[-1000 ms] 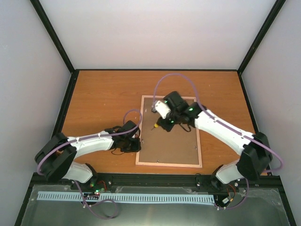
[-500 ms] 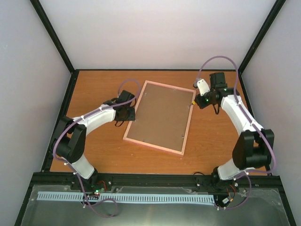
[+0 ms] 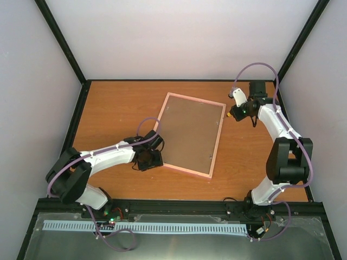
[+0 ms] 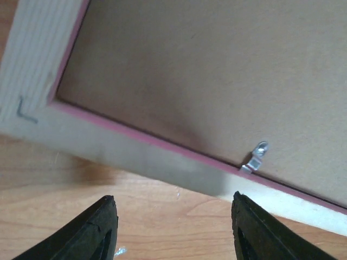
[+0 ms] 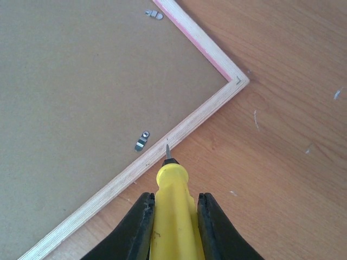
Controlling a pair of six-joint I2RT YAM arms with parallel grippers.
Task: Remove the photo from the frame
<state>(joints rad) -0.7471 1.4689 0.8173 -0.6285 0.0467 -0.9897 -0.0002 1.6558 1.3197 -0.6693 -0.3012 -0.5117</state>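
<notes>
The pink frame (image 3: 218, 138) lies face down and askew in mid-table, its brown backing board (image 3: 190, 132) up. The photo is hidden under that board. My left gripper (image 3: 149, 160) is at the frame's near-left corner; in the left wrist view it (image 4: 173, 227) stands open over bare table, just short of the frame's pale edge (image 4: 162, 162) and a metal clip (image 4: 255, 160). My right gripper (image 3: 234, 112) is off the frame's far-right corner, shut on a yellow screwdriver (image 5: 171, 216) whose tip points at the wooden edge (image 5: 184, 127) beside a clip (image 5: 142, 141).
Another clip (image 5: 153, 13) sits along the frame's far side. The wooden table (image 3: 108, 108) is bounded by black posts and pale walls. Small white flecks (image 5: 255, 119) lie on the wood right of the frame.
The frame has turned askew and slid back. My right gripper left the board for the far-right corner. My left gripper opened and is now at the near-left corner.
</notes>
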